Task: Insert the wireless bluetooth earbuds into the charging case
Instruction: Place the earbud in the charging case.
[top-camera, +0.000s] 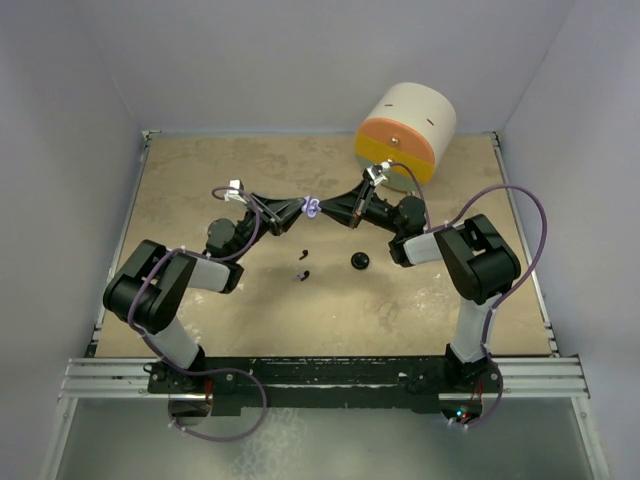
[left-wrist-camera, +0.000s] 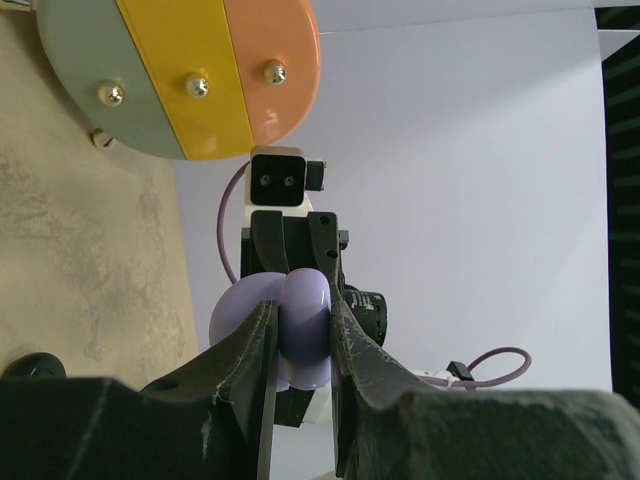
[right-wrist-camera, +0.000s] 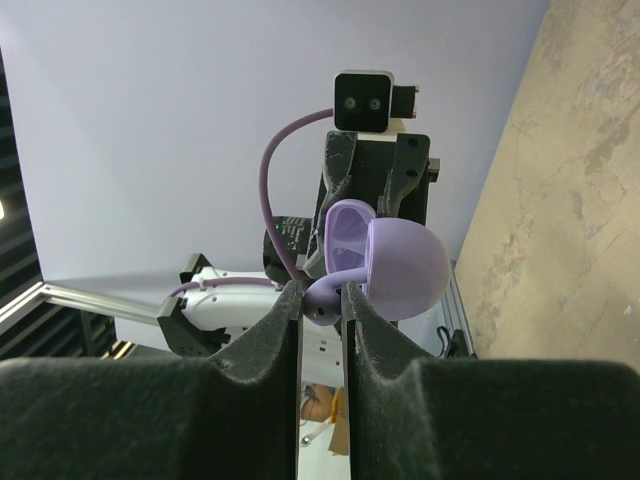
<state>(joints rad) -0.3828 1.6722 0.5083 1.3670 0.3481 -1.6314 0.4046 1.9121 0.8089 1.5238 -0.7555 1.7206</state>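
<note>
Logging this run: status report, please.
Left end effector shut on open lavender charging case. Right end effector shut on lavender earbud, at the case. Black earbuds loose on table. Nothing between.

Even soft light, faint shadows, near jaws blurred

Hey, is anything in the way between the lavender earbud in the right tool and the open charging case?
Nothing visible. The right tool pinches the lavender earbud right against the open charging case, held by the left tool. The black pieces lie on the table below.
</note>
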